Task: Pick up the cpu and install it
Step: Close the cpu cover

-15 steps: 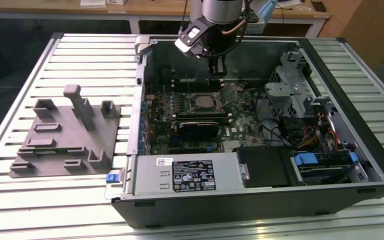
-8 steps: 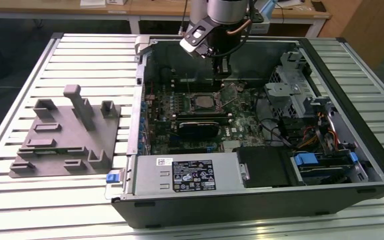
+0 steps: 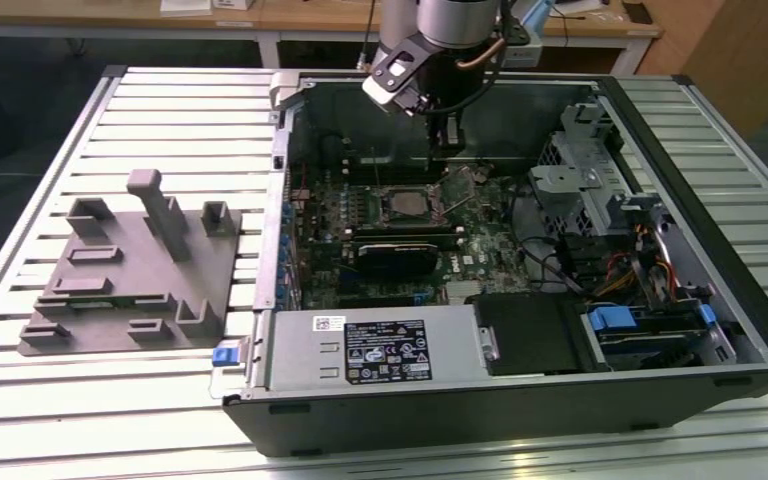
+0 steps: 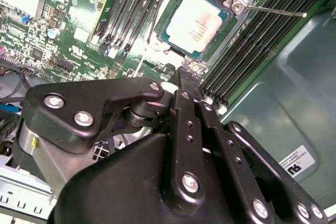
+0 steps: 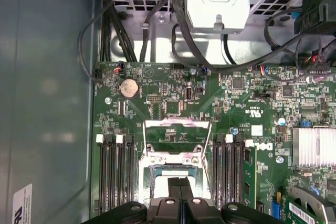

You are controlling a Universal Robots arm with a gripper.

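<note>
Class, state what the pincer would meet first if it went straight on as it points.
Probably the cpu in its socket, just beyond the pincer; depth is unclear, so perhaps the socket's rim.

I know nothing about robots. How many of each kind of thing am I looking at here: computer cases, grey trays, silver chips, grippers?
Computer case: 1
Grey tray with upright blocks: 1
Silver cpu, lying in the motherboard socket: 1
Gripper, above the cpu: 1
Total: 4
</note>
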